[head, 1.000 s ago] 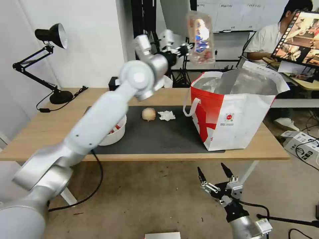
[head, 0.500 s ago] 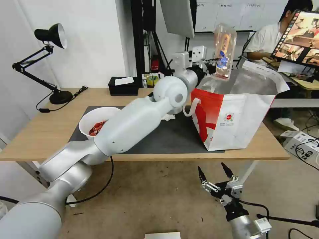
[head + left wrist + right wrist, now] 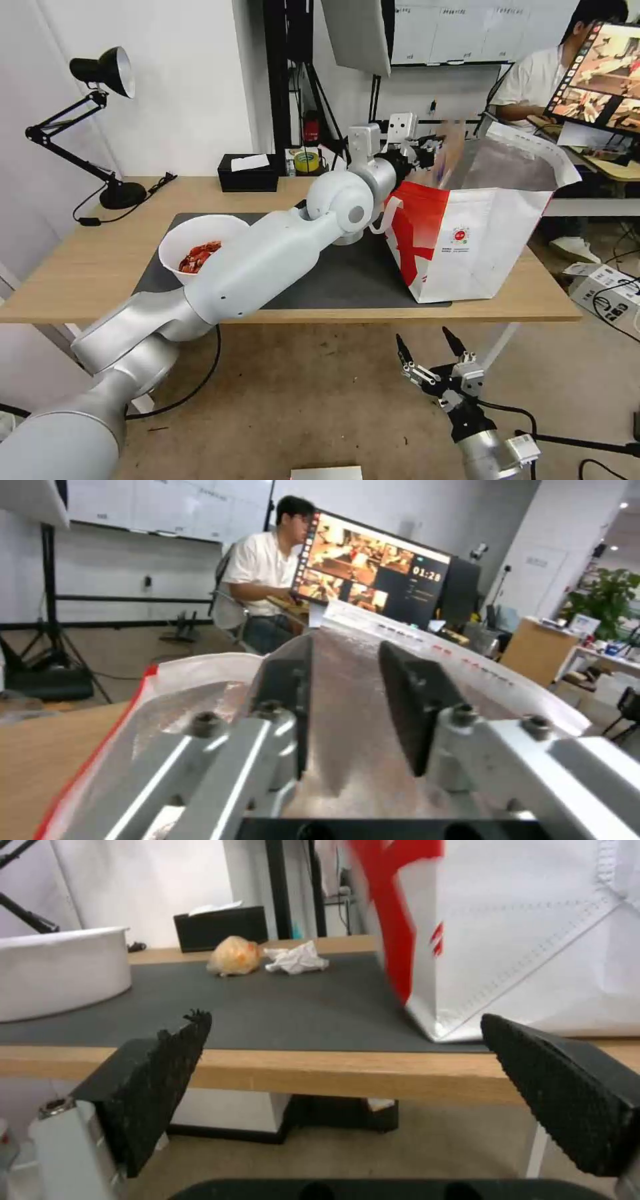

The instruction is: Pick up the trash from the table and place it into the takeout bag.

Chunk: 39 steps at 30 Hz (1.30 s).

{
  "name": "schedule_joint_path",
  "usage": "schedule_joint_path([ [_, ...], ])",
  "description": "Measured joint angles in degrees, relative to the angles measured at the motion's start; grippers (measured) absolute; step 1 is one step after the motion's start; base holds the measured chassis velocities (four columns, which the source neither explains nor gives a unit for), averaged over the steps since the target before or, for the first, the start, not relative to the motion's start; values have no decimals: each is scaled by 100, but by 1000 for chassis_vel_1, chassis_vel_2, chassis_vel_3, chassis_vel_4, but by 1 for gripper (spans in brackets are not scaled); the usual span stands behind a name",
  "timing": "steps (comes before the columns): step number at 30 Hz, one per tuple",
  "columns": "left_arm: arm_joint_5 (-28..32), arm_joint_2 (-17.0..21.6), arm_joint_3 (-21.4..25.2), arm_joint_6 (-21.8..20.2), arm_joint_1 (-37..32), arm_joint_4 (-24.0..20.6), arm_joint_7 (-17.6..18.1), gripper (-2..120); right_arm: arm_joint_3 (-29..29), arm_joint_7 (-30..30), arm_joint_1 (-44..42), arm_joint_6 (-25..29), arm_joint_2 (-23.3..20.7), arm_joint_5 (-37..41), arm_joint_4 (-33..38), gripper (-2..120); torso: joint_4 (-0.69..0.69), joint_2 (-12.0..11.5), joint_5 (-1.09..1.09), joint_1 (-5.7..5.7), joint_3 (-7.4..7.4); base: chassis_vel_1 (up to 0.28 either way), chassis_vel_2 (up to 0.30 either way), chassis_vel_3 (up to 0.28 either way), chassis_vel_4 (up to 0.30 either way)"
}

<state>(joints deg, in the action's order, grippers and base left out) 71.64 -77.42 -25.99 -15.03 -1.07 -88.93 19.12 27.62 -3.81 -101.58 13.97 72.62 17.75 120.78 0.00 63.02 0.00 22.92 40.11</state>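
My left gripper (image 3: 427, 148) reaches over the open mouth of the red-and-white takeout bag (image 3: 480, 247). In the left wrist view the left gripper (image 3: 343, 647) is open above the foil lining (image 3: 347, 760), with nothing between its fingers. A blurred clear plastic box (image 3: 455, 143) shows just past the fingers, inside the bag's mouth. The white bowl of crayfish shells (image 3: 200, 250) sits on the dark mat (image 3: 333, 280). The beige ball (image 3: 233, 956) and the crumpled napkin (image 3: 297, 957) lie on the mat beside the bag (image 3: 533, 940). My right gripper (image 3: 430, 350) hangs open below the table's front edge (image 3: 87, 267).
A black tissue box (image 3: 248, 173) stands at the table's back edge, with a tape roll beyond the table. A black desk lamp (image 3: 100, 127) is at the back left. A person sits at a monitor (image 3: 600, 73) behind the bag. My left arm spans the mat's middle.
The left arm carried the clear box from high above down to the bag's mouth. Its fingers have opened and the box is now a blur dropping into the bag. The right arm stayed still.
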Motion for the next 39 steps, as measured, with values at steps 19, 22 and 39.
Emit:
schedule_joint_path([
  [19, -251, 1605, 730, 214, -1260, -1552, -61, 99, -26, 4, 12, -30, 9, -14, 139, 100, 1, 1, -2, 0, -1, 0, 0, 0, 0],
  [22, -553, 1987, 917, 344, -1659, -1694, -168, 100, -67, 4, 22, -30, 10, -59, 169, 100, 0, 1, -3, -1, -1, 0, 0, 0, 0],
  [39, -2489, 3166, 3095, 983, -4575, -2384, -773, 100, -338, 10, 127, -24, -73, -293, 218, 100, 2, 1, -2, -1, -1, 0, 0, 0, 0],
])
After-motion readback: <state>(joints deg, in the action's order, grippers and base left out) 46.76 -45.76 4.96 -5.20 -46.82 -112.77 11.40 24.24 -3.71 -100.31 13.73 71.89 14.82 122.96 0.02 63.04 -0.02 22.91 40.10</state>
